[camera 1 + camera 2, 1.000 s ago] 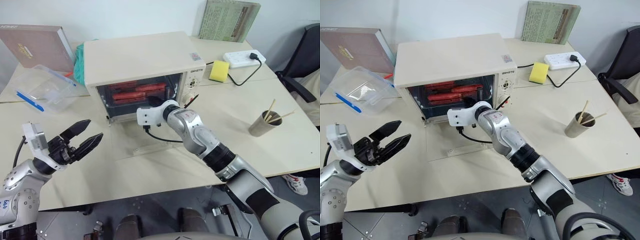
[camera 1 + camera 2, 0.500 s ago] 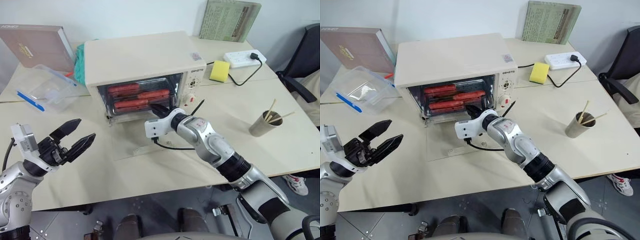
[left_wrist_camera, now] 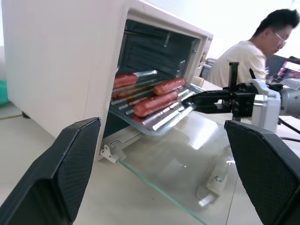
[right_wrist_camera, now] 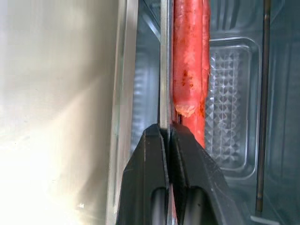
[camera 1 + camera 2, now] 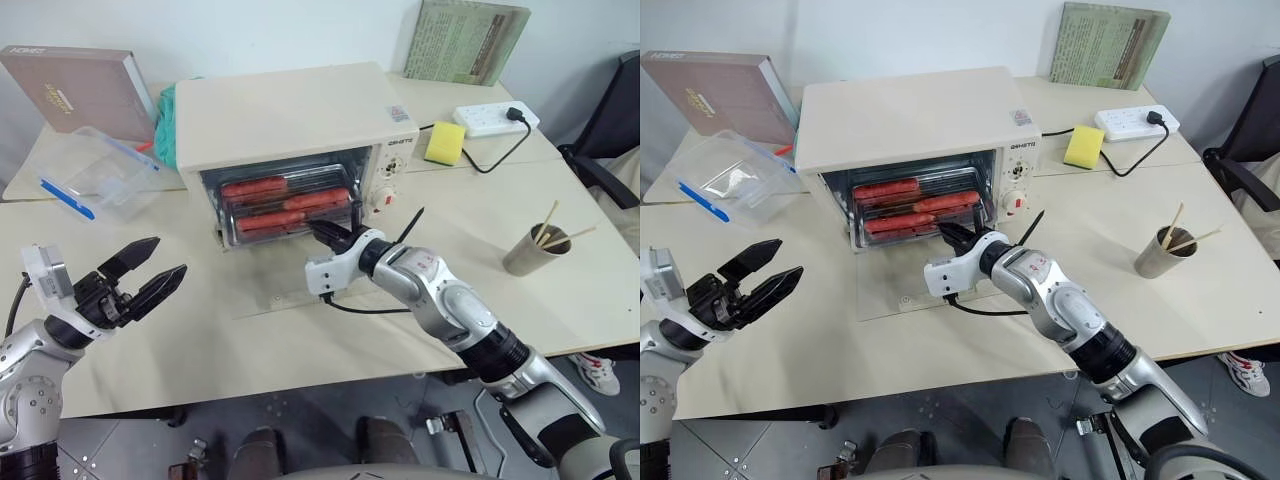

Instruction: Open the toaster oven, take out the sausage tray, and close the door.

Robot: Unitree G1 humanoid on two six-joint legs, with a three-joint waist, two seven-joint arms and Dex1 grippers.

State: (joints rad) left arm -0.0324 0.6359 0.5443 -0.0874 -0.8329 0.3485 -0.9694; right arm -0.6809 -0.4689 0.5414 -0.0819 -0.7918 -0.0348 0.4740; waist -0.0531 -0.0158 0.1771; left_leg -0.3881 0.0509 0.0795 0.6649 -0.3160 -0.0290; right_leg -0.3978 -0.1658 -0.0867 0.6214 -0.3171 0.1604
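Your R gripper (image 5: 322,231) is pinched tight on the front rim of the shallow silver sausage tray (image 3: 157,117), which sticks partway out of the boxy cream-white toaster oven (image 5: 285,115) over the flat-open glass door (image 3: 185,161). L gripper (image 5: 150,272) is spread wide, well apart.

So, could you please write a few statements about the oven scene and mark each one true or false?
1. The door lies open, flat on the table. True.
2. The right gripper is shut on the sausage tray rim. True.
3. The left gripper holds the tray. False: it is open, away from the toaster oven.
4. The tray sits on the table. False: it is partway out of the oven.
5. The paper cup stands on top of the oven. False: it stands on the table.
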